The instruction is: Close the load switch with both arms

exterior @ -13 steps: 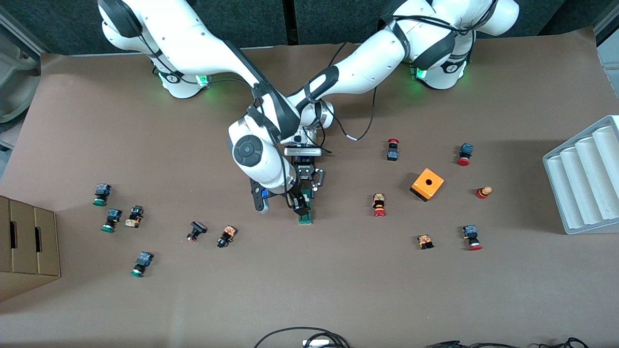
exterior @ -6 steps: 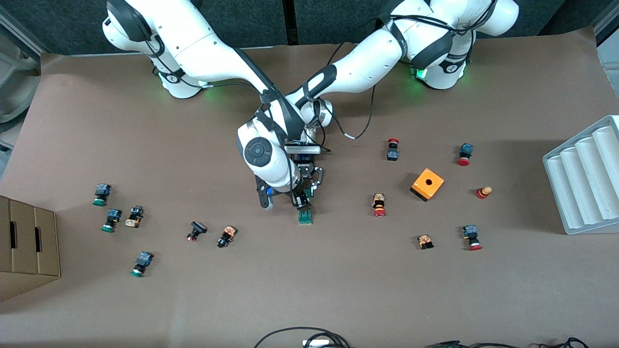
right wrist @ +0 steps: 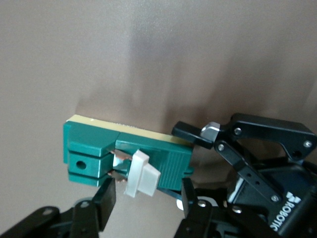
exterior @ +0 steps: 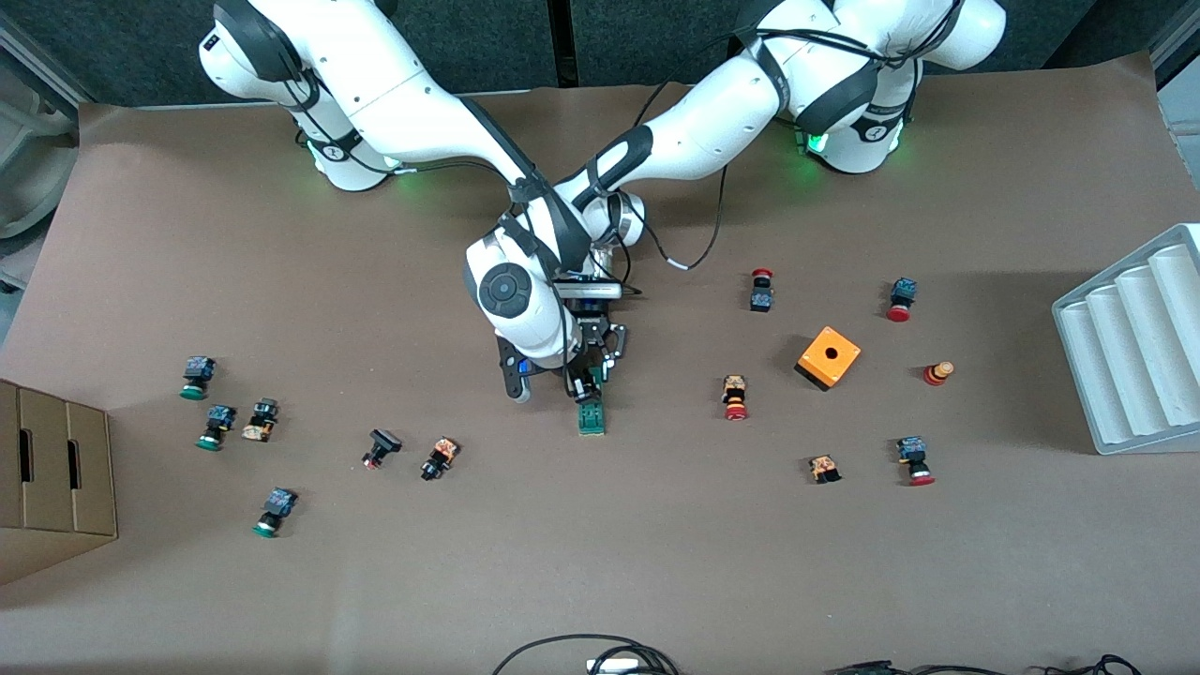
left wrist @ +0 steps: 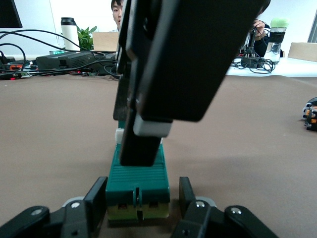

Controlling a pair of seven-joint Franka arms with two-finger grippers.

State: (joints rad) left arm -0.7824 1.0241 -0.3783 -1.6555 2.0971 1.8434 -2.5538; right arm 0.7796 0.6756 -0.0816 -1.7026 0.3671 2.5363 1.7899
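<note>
Both grippers meet at the load switch point(exterior: 591, 416), which lies flat on the brown table point(exterior: 600, 562) near its middle.

Left gripper point(left wrist: 142, 207): low at the end of the switch point(left wrist: 138, 186) that lies farther from the front camera. Its two fingers point(left wrist: 84, 208) flank the green body, one on each side, close against it; whether they press it cannot be told.

Right gripper point(right wrist: 143, 198): over the switch point(right wrist: 124, 156), its fingers point(right wrist: 104, 198) spread to either side of the white handle point(right wrist: 141, 173), which stands tilted up from the green body. In the left wrist view the black finger of the right gripper comes down onto the top of the switch.

Position of the switch: between the small black part with an orange top point(exterior: 439, 457), which lies toward the right arm's end, and the red-capped button point(exterior: 735, 397), which lies toward the left arm's end. Orange cube point(exterior: 829, 357): well apart from the switch, toward the left arm's end.
</note>
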